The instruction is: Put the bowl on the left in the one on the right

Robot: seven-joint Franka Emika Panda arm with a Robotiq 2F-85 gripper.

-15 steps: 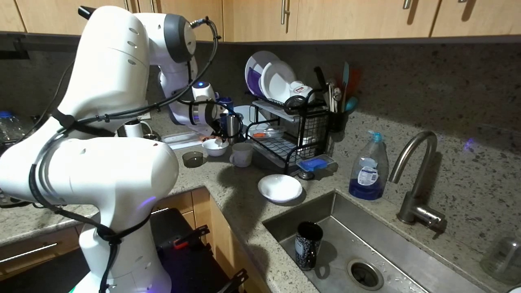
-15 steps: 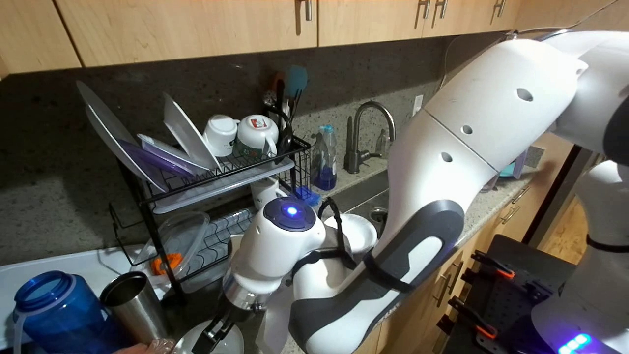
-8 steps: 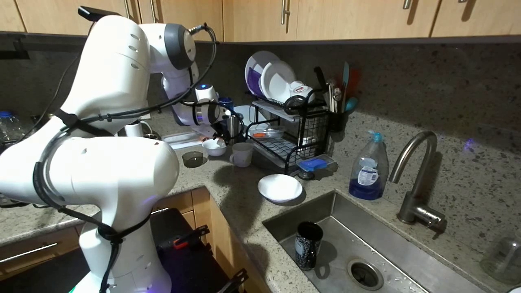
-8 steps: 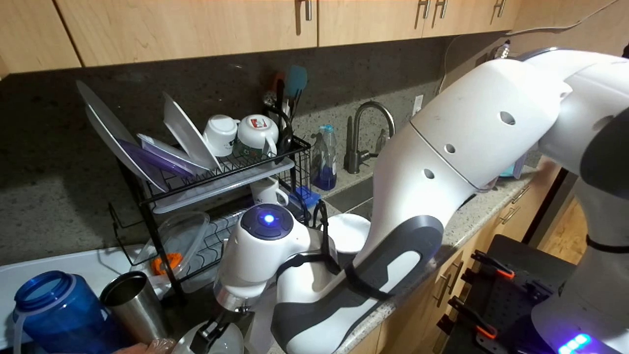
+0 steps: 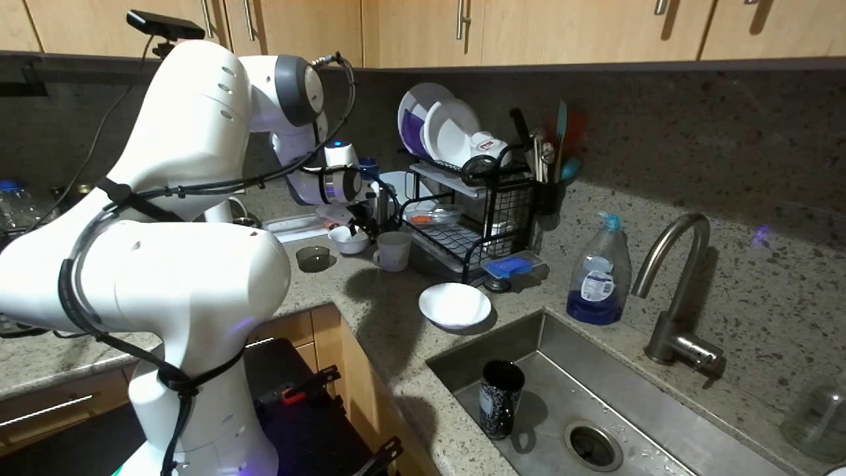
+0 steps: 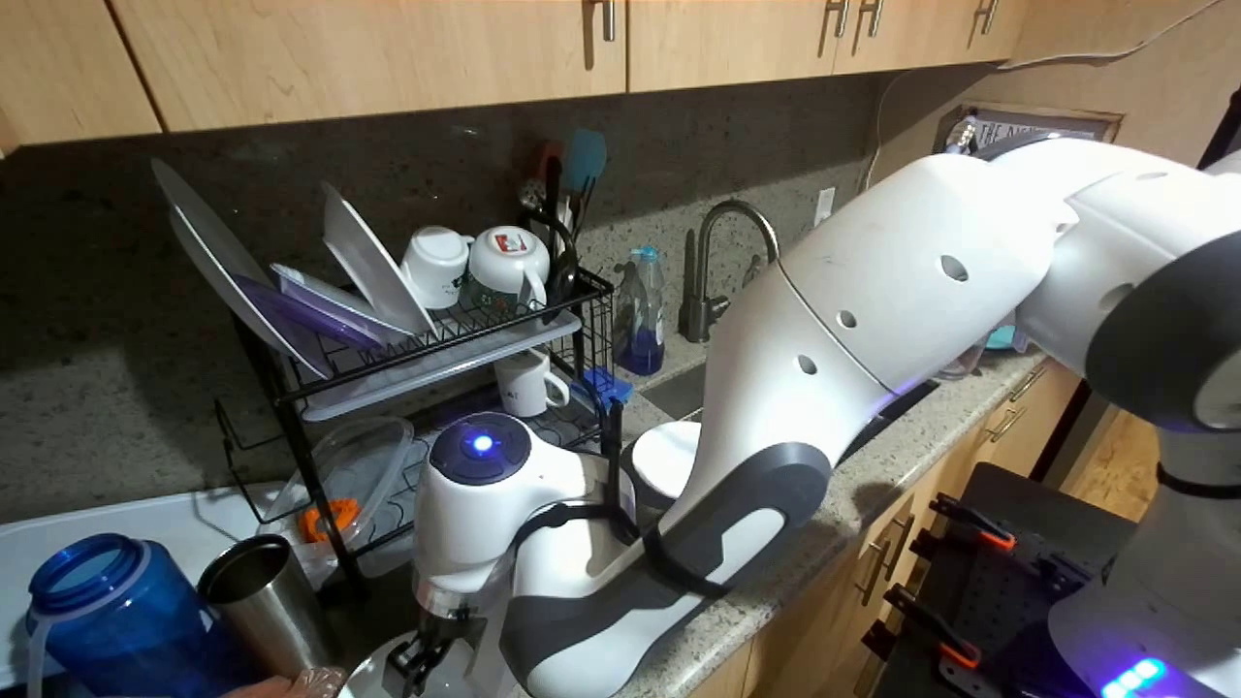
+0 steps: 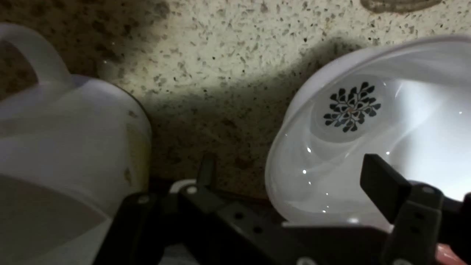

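White round bowl (image 7: 386, 121) shows its rim between the wide-spread, empty fingers of the black gripper (image 7: 290, 169). Centre that rim, then pinch squarely.

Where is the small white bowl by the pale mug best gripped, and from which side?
I'd pinch the small white bowl by its rim, on the side facing the pale mug, from above. It stands mouth-up with a thin wall, and in the wrist view the pincer is open, one finger over the bowl's inside, the other over the gap, so closing should clamp that wall.
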